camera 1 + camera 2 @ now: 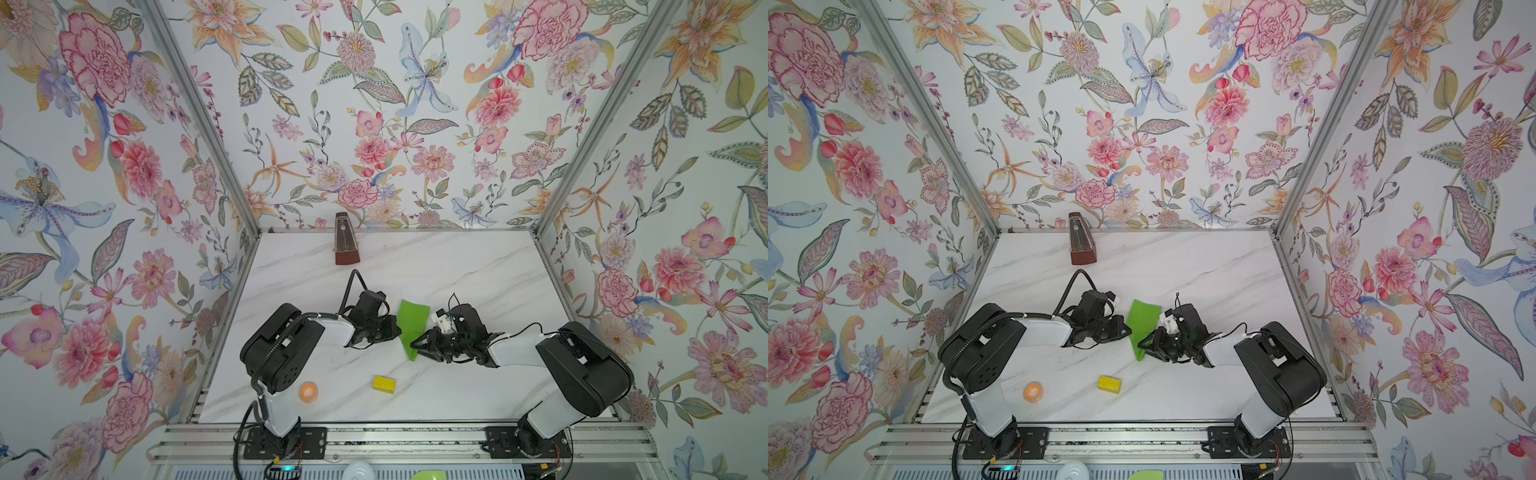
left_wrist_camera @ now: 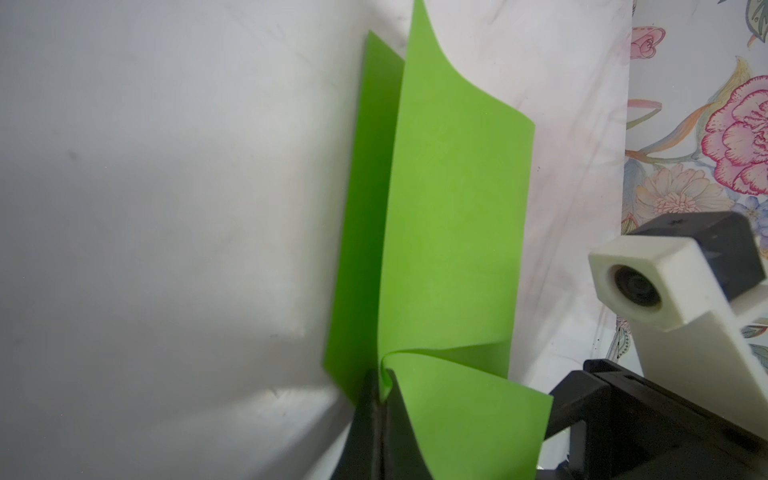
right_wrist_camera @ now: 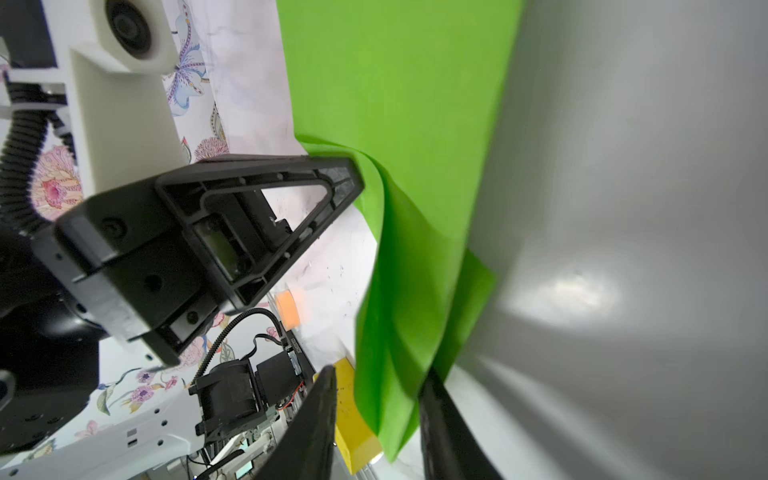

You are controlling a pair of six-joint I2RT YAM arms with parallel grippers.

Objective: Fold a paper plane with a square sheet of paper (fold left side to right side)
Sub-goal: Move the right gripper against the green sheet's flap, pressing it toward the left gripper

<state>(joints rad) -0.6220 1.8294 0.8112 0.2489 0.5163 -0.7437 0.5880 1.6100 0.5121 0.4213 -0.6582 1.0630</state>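
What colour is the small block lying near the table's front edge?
The block is plain yellow; it shows best in a top view.

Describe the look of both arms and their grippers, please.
The left arm and right arm have black joint housings and white shells. A ribbed black hose follows the left one. The left gripper and right gripper are black, with triangular open-frame fingers.

Both arms extend inward at low height, with the left claw (image 1: 397, 331) fully closed and the right claw (image 1: 415, 345) facing it, jaws parted.
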